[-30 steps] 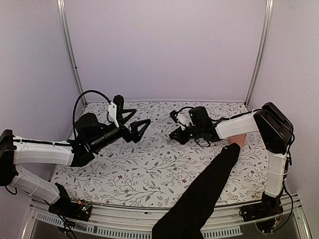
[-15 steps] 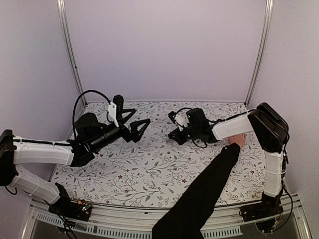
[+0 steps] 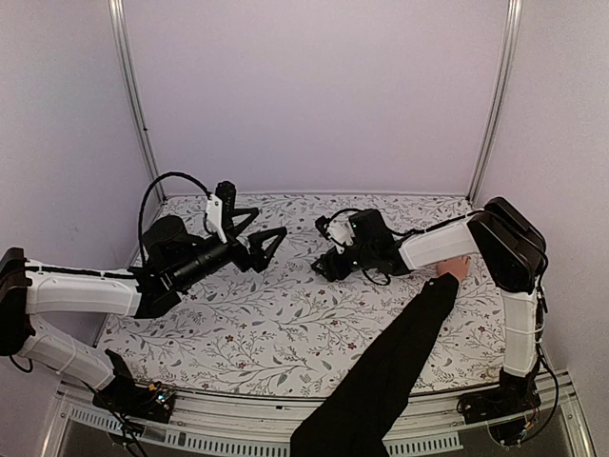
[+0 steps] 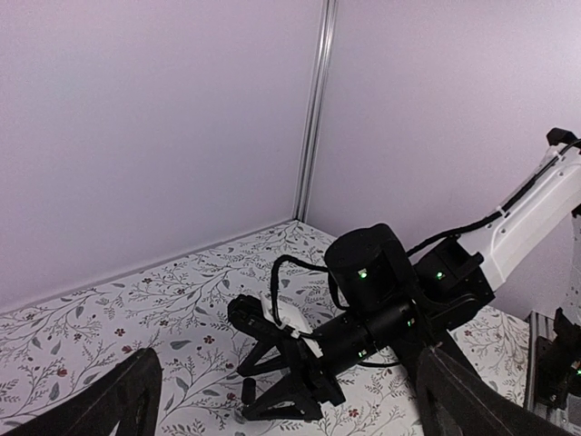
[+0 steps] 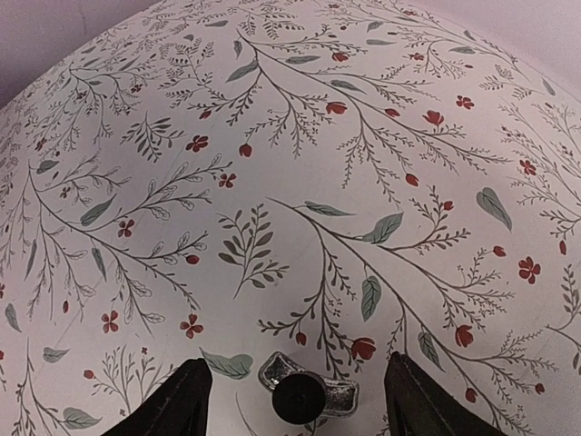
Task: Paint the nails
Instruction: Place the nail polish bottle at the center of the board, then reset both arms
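Step in hand: bottle handling ahead of any painting, by my reading. Right gripper (image 3: 324, 262) low over floral table (image 3: 276, 314), jaws partly apart; small black-capped bottle (image 5: 300, 396) between fingers (image 5: 186, 404), gap either side, no grip. Left gripper (image 3: 272, 223) spread wide, empty, clear of table. Hand (image 3: 458, 268) in black sleeve rests beside right forearm, well apart from bottle; nails too small to make out. Next move probably calls for firm hold on bottle, second gripper on cap.

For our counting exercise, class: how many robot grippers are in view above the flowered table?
2. The left gripper hovers open left of centre; the right gripper is near the middle, open, with a finger on either side of a small black-capped bottle.
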Available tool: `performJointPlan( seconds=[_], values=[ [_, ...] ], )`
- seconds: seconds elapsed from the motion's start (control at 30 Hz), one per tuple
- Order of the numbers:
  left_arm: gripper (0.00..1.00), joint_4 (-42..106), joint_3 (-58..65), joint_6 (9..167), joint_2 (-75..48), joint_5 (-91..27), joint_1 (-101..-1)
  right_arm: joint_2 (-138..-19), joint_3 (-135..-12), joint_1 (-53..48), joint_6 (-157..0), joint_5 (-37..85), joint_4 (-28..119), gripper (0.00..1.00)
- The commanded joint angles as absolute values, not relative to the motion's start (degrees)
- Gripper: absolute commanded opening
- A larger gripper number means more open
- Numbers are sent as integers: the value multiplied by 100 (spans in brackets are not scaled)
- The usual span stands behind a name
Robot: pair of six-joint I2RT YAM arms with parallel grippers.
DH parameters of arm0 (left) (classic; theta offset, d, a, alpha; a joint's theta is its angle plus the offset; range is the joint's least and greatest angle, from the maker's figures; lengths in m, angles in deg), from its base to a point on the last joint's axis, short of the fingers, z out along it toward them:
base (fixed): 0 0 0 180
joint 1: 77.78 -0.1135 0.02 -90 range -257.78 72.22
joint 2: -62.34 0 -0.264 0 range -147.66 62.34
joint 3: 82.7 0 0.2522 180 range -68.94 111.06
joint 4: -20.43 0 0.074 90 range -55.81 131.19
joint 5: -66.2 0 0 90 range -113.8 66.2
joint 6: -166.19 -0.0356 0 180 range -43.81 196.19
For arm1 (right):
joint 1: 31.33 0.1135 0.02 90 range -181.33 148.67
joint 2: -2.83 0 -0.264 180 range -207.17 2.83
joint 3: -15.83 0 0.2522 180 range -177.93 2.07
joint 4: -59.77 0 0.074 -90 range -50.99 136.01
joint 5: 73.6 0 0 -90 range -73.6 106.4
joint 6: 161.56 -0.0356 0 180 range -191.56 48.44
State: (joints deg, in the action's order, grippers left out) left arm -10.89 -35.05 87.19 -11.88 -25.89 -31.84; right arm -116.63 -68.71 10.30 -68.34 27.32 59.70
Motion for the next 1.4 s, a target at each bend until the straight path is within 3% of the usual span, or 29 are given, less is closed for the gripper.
performJointPlan(
  seconds=[0.0,0.13,0.6,1.07,1.37],
  values=[
    [100,-1108,-3494,8773,-1226,-2582,-3288,-11434,-6809,1068,-6881,2835,5956,74],
    [100,-1057,-3456,8818,-1254,-2599,-3319,-11083,-6764,1062,-6956,3063,5917,98],
    [100,37,-3003,9382,-1420,-2851,-4090,-9029,-6074,238,-7653,3451,5465,99],
    [100,101,-3509,9771,-1442,-3601,-5502,-6181,-3774,-1571,-8221,3133,5723,99],
    [100,-106,-3932,9884,-1430,-3556,-5569,-5579,-2804,-1935,-8494,3166,6024,99]
  ],
)
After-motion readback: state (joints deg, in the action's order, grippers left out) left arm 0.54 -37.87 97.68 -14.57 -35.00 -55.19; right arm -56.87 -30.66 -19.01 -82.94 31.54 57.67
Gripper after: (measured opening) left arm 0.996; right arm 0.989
